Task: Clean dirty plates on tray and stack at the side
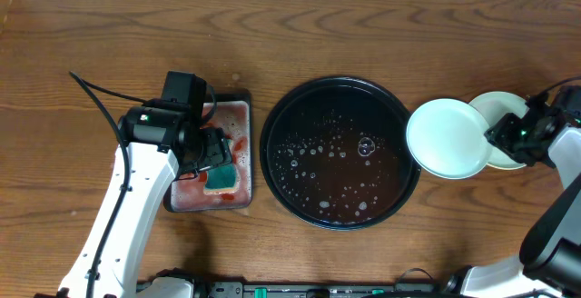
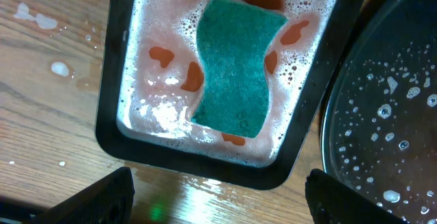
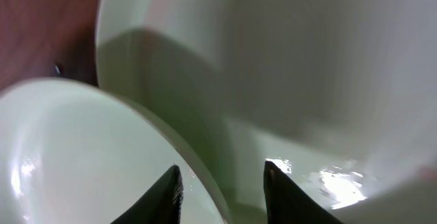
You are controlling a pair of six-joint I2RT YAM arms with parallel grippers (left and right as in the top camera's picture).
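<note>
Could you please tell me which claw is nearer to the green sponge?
Left. The left claw hangs just above the sponge in the small rectangular tray; the right claw is far off at the plates, beyond the round tray.

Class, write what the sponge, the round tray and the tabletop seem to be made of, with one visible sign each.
Sponge: synthetic scouring fibre, likely; green, matted, rough face.
Round tray: probably plastic, though coated metal is possible; uniform black, smooth wet sheen.
Tabletop: wood or wood-look laminate; brown grain lines, low sheen.
</note>
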